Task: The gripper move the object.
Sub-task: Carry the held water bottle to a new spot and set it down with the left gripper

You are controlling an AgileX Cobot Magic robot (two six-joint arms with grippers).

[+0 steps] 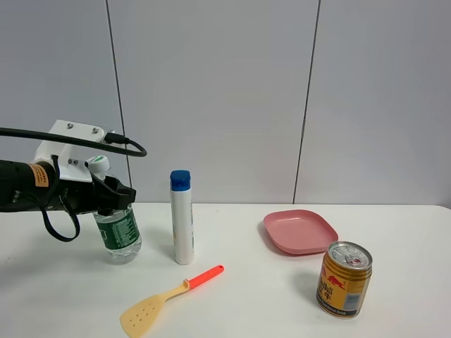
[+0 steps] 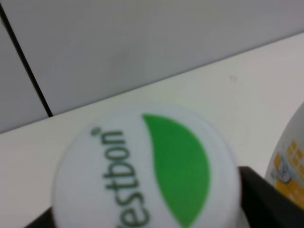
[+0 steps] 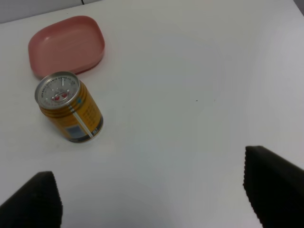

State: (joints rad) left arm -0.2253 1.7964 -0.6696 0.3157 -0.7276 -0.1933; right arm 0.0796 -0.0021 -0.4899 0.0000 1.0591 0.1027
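A: How far along is the move?

B: I'd say the grasp is made and the carry is nearly done. The left claw [image 1: 113, 196] is pinched on the neck of the water bottle [image 1: 118, 236], just under its white cap [image 2: 145, 171].

A: Where is the bottle?

B: Toward 9 o'clock on the worktop [image 1: 246, 310] in the high view. It leans, with its cap tipped toward 11 o'clock. I can't tell whether its base touches the surface or hangs just clear. Its destination isn't shown, but only the set-down and release are left, by my reckoning.

A: And the other arm?

B: The right claw [image 3: 152, 199] is spread wide with nothing between its tips, hovering over bare worktop.

A: Any writing?

B: The cap shows "estbon" in green letters beside a green leaf-shaped mark; the first letter is cut off. The bottle's dark green label has white print too small to read. The gold can [image 1: 344, 279], near 4 o'clock, carries a red emblem and dark lettering I can't make out for certain.

A: Anything close by?

B: A white tube [image 1: 182, 222] with a blue cap stands near the bottle's 3 o'clock. That neighbour could be knocked, I think.
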